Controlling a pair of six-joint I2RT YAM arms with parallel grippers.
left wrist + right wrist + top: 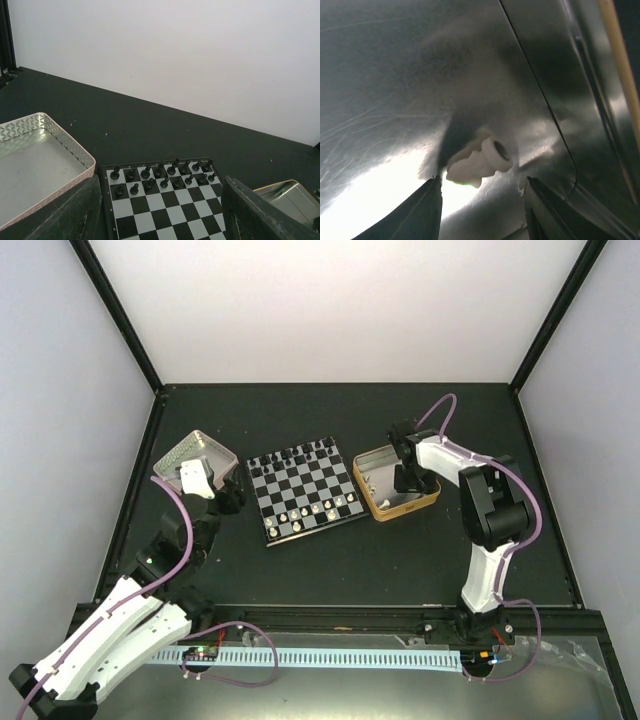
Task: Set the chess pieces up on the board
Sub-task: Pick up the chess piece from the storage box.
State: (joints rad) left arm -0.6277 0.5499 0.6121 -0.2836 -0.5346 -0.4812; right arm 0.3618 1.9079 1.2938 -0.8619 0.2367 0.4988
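Top view: board (pixel 305 488) mid-table; right gripper (pixel 408 478) inside gold-rimmed tin (pixel 395 510).
Left wrist: left gripper (pixel 162 225) wide, empty, facing the board.
Right wrist: jaws apart, straddling a toppled white piece (pixel 477 161) on the tin floor. Probably tiny, light and slippery; pinch across its body.

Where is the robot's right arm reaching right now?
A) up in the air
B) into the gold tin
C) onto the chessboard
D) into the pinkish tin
B: the right arm dips into the gold-rimmed tin, and its wrist view shows a white chess piece lying on the tin's floor ahead of its parted jaws.
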